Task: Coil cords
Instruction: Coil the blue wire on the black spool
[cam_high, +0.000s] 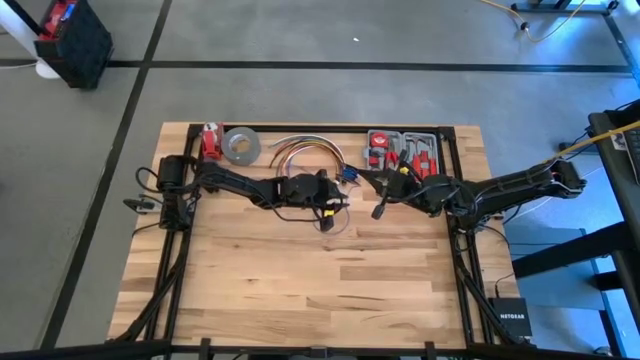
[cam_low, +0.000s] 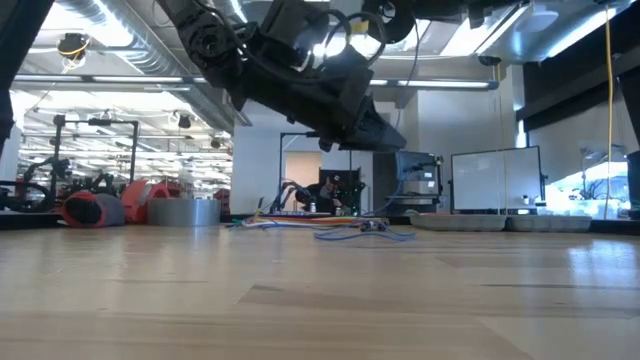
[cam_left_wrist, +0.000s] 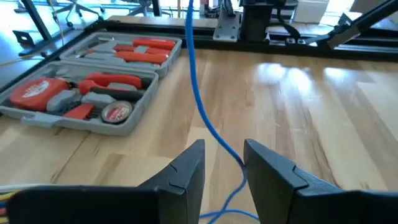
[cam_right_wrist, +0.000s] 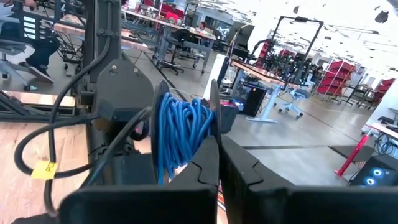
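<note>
The right tool (cam_right_wrist: 217, 155) is clamped on a coil of blue cord (cam_right_wrist: 180, 134), held up off the bench (cam_high: 300, 280). The cord's loose strand (cam_left_wrist: 202, 106) runs between the left tool's (cam_left_wrist: 224, 165) narrowly parted fingers, near the grey tool case (cam_left_wrist: 87, 81).

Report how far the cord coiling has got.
Partly done: the right gripper, shut, holds a coil of blue cord raised off the table. In hand: the cord's free run passes between the left gripper's open fingers. Left: loose cord on the table.
</note>
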